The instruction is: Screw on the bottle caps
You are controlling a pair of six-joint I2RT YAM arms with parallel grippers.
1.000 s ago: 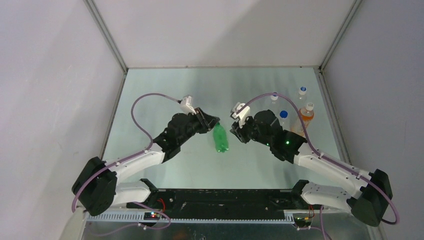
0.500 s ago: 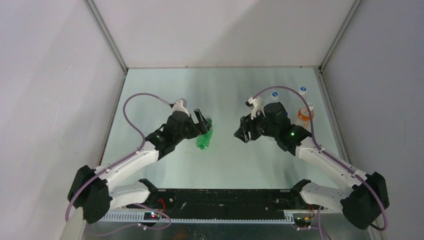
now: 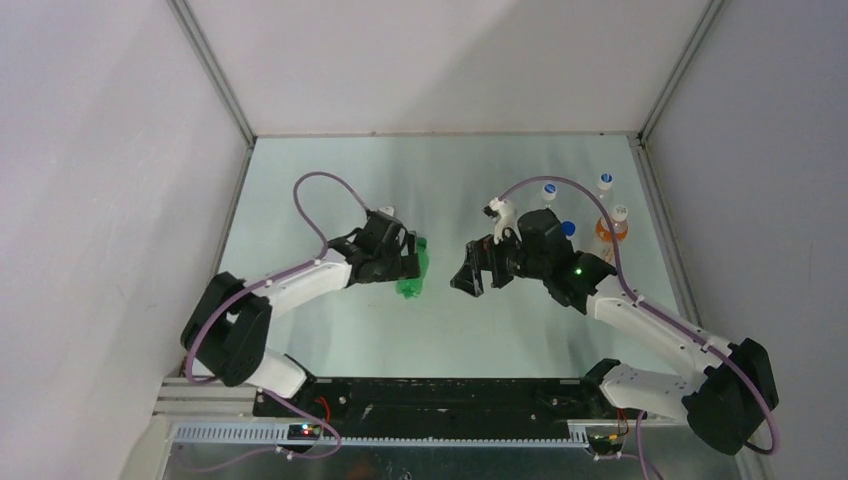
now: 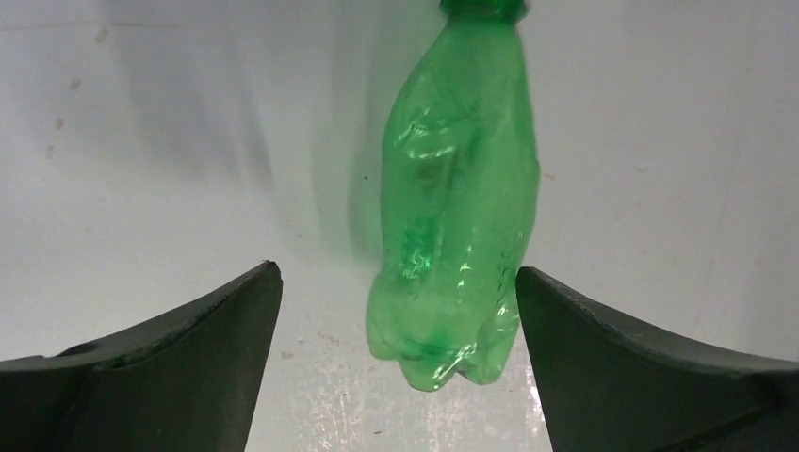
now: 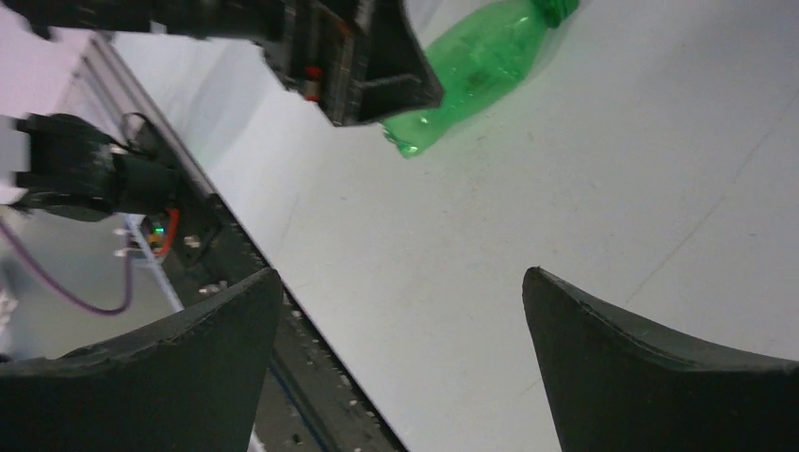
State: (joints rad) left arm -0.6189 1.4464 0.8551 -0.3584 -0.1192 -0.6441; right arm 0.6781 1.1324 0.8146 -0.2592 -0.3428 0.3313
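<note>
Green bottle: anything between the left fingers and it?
Nothing visible. In the left wrist view the green bottle lies on the table with its base already between the open left fingers, and nothing else is in the gap.

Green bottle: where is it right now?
In the top view the green bottle lies on its side left of centre on the table, between the fingers of the open left gripper, which the left wrist view shows clear of it.
</note>
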